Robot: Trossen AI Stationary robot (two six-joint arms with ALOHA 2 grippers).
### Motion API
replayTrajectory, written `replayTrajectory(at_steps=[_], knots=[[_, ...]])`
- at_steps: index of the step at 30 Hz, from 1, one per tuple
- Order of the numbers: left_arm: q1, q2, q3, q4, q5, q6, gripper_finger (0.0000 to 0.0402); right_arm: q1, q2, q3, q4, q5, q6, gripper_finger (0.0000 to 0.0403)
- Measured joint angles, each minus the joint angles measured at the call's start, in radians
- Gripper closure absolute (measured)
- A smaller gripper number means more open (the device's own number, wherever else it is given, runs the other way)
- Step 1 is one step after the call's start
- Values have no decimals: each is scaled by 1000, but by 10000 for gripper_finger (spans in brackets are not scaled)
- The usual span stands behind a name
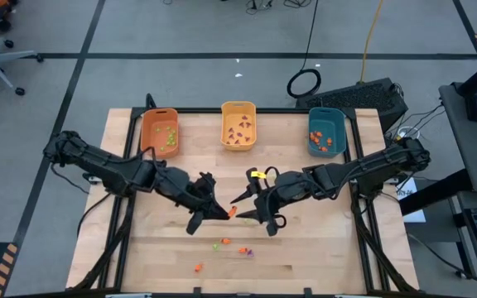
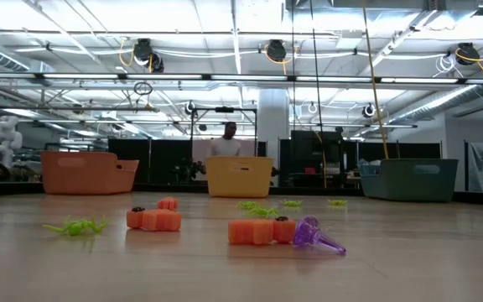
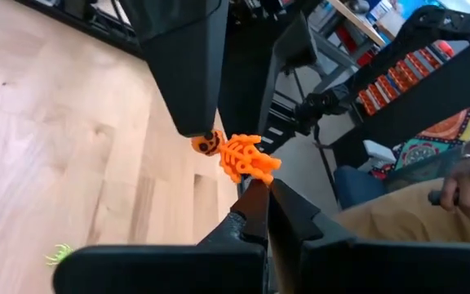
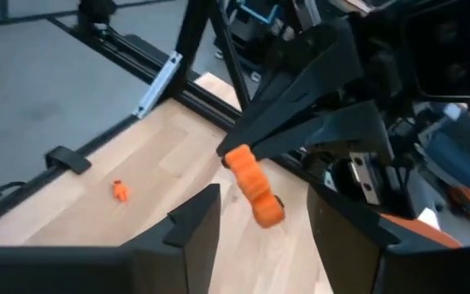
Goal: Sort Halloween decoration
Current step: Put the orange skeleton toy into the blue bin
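Left gripper [image 1: 226, 213] pinches an orange skeleton trinket [image 3: 239, 157], held out mid-table as for a handover. Right gripper [image 1: 247, 199] faces it, jaws parted around the piece, not yet gripping.

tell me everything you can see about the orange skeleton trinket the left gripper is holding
The orange skeleton trinket looks like moulded plastic: a small skull with dark eye holes, then ribs and limbs. The left gripper, shut, pinches it by one end, above the wooden table near its middle. Its free end hangs between the open fingers of the right gripper, which faces it without gripping it.
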Motion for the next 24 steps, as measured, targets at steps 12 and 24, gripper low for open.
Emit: replayTrajectory(at_steps=[12,24], knots=[[0,0,0,46,10,0,401,-6,1,0,-3,-61,-7,321],[-1,0,0,52,10,0,401,-6,1,0,-4,-69,54,395]])
